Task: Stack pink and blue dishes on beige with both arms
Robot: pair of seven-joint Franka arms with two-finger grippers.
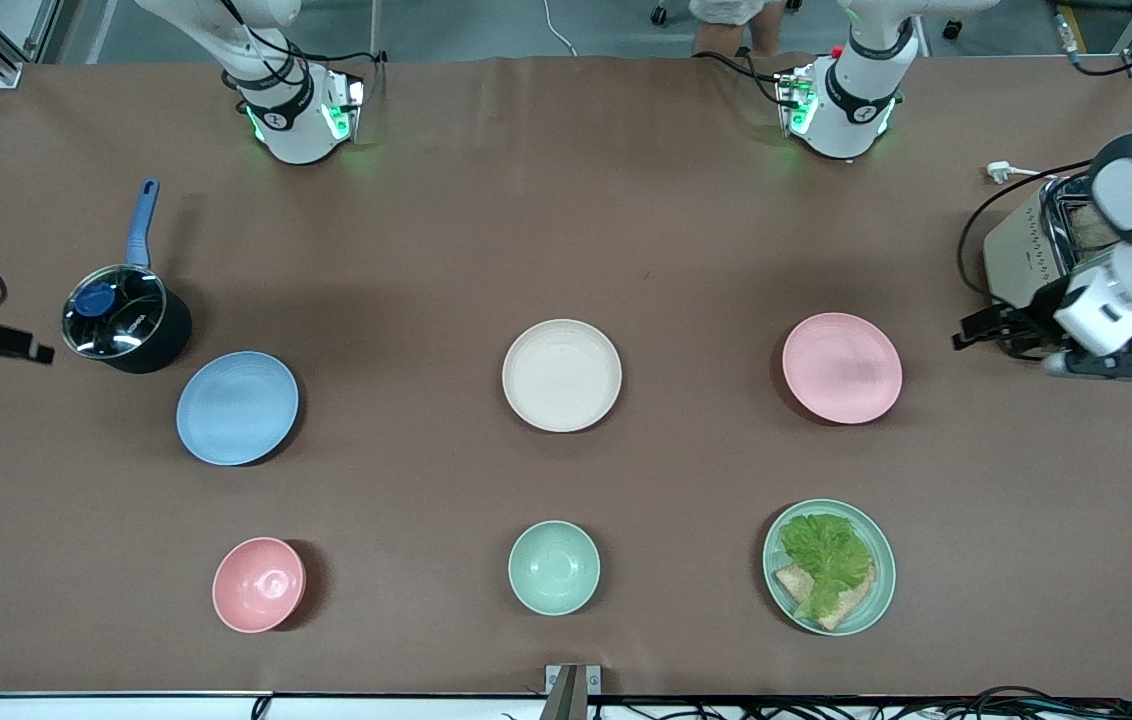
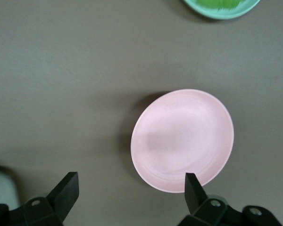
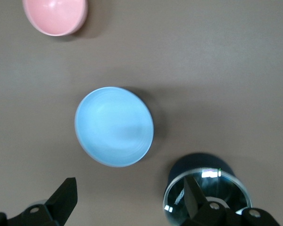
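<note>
The beige plate (image 1: 562, 375) lies mid-table. Toward the left arm's end lies the pink plate (image 1: 841, 367), also in the left wrist view (image 2: 182, 140). The blue plate (image 1: 237, 407) lies toward the right arm's end and shows in the right wrist view (image 3: 114, 126). All three lie apart with nothing on them. My left gripper (image 1: 971, 335) (image 2: 131, 188) is open and holds nothing, between the pink plate and the toaster. My right gripper (image 1: 26, 350) (image 3: 129, 193) is open and holds nothing, at the table's edge beside the pot.
A dark lidded pot (image 1: 124, 320) with a blue handle stands just beside the blue plate. A toaster (image 1: 1031, 250) stands at the left arm's end. Nearer the front camera are a pink bowl (image 1: 259, 584), a mint bowl (image 1: 554, 567) and a mint plate (image 1: 881, 580) with lettuce and bread.
</note>
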